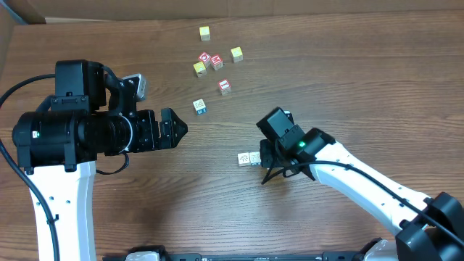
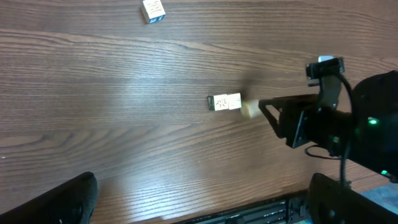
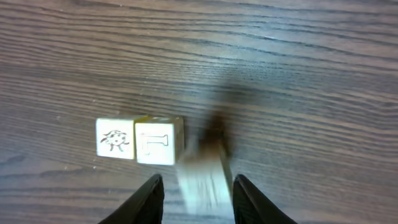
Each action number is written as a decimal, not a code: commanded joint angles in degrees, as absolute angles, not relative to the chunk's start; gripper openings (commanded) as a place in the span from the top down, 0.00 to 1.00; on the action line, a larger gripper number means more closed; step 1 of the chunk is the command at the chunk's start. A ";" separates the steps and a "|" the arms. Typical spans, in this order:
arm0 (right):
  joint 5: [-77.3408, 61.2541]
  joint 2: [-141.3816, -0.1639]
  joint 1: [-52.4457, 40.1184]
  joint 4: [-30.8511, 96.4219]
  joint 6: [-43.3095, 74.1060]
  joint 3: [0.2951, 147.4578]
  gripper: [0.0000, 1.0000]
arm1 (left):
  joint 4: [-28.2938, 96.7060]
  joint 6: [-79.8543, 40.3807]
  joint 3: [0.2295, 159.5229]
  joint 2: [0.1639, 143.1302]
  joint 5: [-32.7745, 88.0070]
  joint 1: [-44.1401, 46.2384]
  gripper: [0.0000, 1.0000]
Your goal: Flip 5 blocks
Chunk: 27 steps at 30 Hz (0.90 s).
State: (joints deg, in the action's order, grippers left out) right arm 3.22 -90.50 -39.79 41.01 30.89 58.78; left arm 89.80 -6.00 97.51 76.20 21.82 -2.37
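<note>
Right tool point(image 3: 198, 186) parted around a blurred block point(image 3: 202, 177), gap showing on one side; lettered block point(image 3: 158, 141) and drawing block point(image 3: 115, 139) touching, just ahead-left on the counter point(image 3: 298, 74). Left tool point(image 1: 176, 130) wide open, empty, well apart.

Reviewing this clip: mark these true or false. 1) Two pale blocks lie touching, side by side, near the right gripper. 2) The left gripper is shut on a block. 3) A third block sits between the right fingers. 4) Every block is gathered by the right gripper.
1) True. The pale block with a drawing touches the second pale block, just ahead of the right gripper.
2) False. The left gripper has its fingers spread wide with nothing between them.
3) True. A blurred block shows between the right fingers; whether they grip it is unclear.
4) False. Others lie scattered farther off, such as a yellow-faced block.
</note>
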 commanded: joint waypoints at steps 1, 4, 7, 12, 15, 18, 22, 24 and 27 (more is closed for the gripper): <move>3.49 -90.48 -39.55 38.94 31.35 57.32 0.61 | 89.71 -5.96 98.72 76.51 21.82 -2.61 0.00; 3.60 -90.48 -39.55 38.15 31.35 56.73 0.43 | 89.71 -5.96 98.72 76.51 21.82 -2.61 0.00; 4.43 -90.48 -39.55 38.44 31.33 56.66 0.37 | 89.71 -5.96 98.72 76.51 21.82 -2.61 0.00; 2.02 -90.45 -39.55 43.05 31.79 56.66 0.30 | 89.71 -5.96 98.72 76.51 21.85 -2.61 0.00; -1.30 -90.48 -39.55 47.48 31.79 56.66 0.22 | 89.71 -5.96 98.72 76.51 21.82 -2.61 0.00; -1.61 -90.48 -39.55 50.24 31.79 56.49 0.23 | 89.71 -5.96 98.72 76.51 21.82 -2.61 0.00; -1.65 -90.50 -39.55 49.56 31.79 54.98 0.27 | 89.71 -5.96 98.72 76.51 21.82 -2.61 0.00; -1.69 -90.50 -39.55 48.36 31.79 54.30 0.27 | 89.71 -5.96 98.72 76.51 21.85 -2.61 0.00; -2.33 -90.50 -39.57 46.78 31.79 53.56 0.28 | 89.71 -5.96 98.72 76.51 21.82 -2.61 0.00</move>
State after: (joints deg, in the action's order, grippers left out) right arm -1.48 -90.50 -39.77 47.77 31.51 54.30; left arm 89.80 -6.00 97.51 76.20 21.82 -2.37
